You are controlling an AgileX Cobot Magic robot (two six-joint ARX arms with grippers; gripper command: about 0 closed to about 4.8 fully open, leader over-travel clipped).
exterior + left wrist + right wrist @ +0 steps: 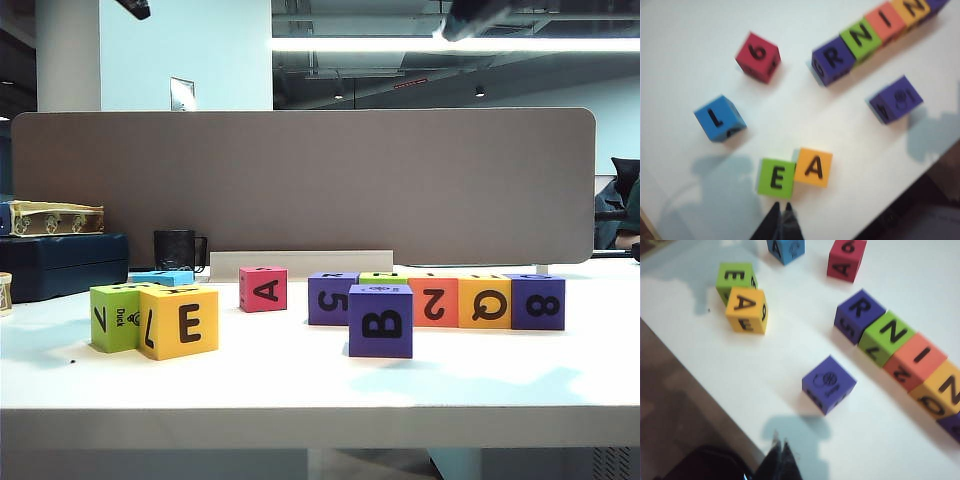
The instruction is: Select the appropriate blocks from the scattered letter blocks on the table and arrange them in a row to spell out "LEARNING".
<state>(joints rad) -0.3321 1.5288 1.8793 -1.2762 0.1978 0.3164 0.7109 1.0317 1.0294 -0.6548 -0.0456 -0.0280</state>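
Behind the letter blocks stands a partition panel (grey-brown).

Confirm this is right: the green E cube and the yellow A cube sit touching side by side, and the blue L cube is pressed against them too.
One error: the blue matte L cube stands apart from the pair, with bare white tabletop between. The left wrist view shows it. The green matte E cube and yellow matte A cube do sit touching side by side.
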